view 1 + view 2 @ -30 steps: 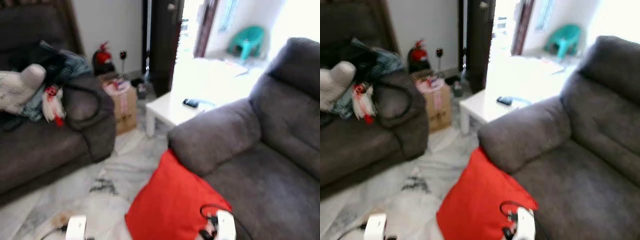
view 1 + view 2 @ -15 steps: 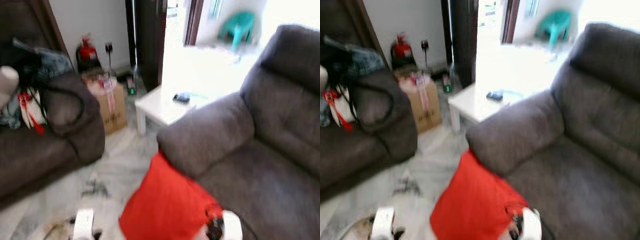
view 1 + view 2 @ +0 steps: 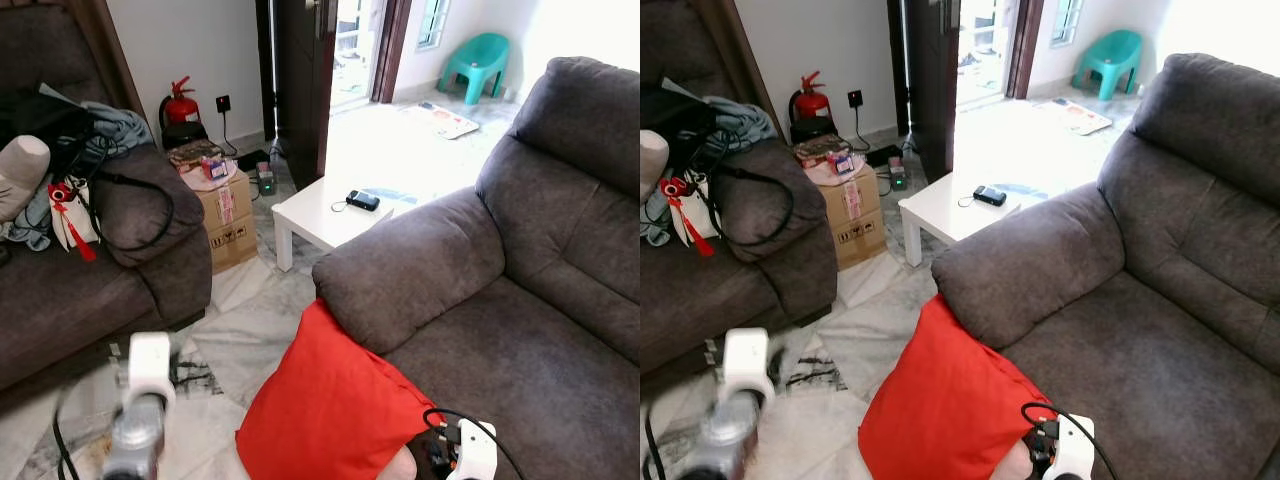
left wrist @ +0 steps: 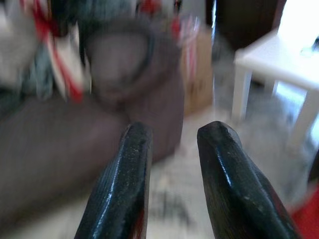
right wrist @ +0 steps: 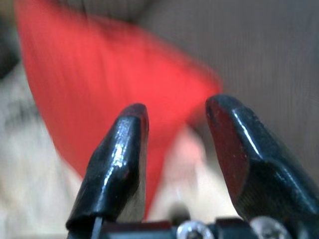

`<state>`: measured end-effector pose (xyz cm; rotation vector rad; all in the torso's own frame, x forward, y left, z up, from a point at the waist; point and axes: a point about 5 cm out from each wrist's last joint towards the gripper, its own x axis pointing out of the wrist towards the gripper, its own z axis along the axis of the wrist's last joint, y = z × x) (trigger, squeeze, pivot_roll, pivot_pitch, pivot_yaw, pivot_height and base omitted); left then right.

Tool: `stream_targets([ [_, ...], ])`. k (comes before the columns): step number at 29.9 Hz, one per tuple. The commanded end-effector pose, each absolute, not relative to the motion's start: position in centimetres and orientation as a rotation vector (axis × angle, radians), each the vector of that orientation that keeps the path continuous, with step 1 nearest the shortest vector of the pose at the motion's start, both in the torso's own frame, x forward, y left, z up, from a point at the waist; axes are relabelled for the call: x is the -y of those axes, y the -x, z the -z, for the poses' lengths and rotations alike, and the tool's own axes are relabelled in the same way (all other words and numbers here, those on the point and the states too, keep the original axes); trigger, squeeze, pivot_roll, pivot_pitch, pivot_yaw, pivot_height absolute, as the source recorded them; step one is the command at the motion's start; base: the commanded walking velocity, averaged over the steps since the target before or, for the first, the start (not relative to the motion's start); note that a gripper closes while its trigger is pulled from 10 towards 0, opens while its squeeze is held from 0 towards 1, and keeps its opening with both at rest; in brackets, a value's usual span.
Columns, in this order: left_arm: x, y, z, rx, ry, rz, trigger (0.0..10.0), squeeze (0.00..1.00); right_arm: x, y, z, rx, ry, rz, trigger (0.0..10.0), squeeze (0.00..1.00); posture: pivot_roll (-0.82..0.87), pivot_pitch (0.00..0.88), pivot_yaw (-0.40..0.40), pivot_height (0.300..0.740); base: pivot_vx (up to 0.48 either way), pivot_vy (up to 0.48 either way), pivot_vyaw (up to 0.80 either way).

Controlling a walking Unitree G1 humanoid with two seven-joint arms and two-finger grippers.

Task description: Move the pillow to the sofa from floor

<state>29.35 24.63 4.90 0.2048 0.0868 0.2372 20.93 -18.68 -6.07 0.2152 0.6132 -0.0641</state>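
Head eyes look down at pillow [image 3: 325, 410] (shared); right wrist close on it

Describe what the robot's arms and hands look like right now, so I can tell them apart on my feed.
Left arm: silver metal with a white blocky joint housing and a black cable alongside. Right arm: white housing with a looping black cable. The left hand and the right hand each have two long, glossy black fingers with rounded tips; screw heads show at the right one's base.
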Motion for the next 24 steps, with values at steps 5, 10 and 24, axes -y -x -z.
stream_targets([
  [5, -21.9, -31.3, -10.1, 0.185, -0.296, -0.125, 10.0, 0.00, 18.7, -31.4, -5.7, 0.015, -0.160, 0.031, 10.0, 0.00, 0.08, 0.000, -0.047, 0.740, 0.000, 0.000, 0.00],
  [10, -19.9, -31.4, -13.0, 0.303, -0.252, -0.092, 10.0, 0.00, 18.2, -31.9, -8.5, 0.158, -0.093, -0.016, 10.0, 0.00, 0.09, 0.000, -0.053, 0.740, 0.000, 0.000, 0.00],
  [24, -18.4, -29.3, -14.0, 0.318, -0.296, -0.034, 10.0, 0.00, 18.5, -29.5, -9.1, 0.191, -0.058, 0.005, 10.0, 0.00, 0.09, 0.000, -0.051, 0.740, 0.000, 0.000, 0.00],
])
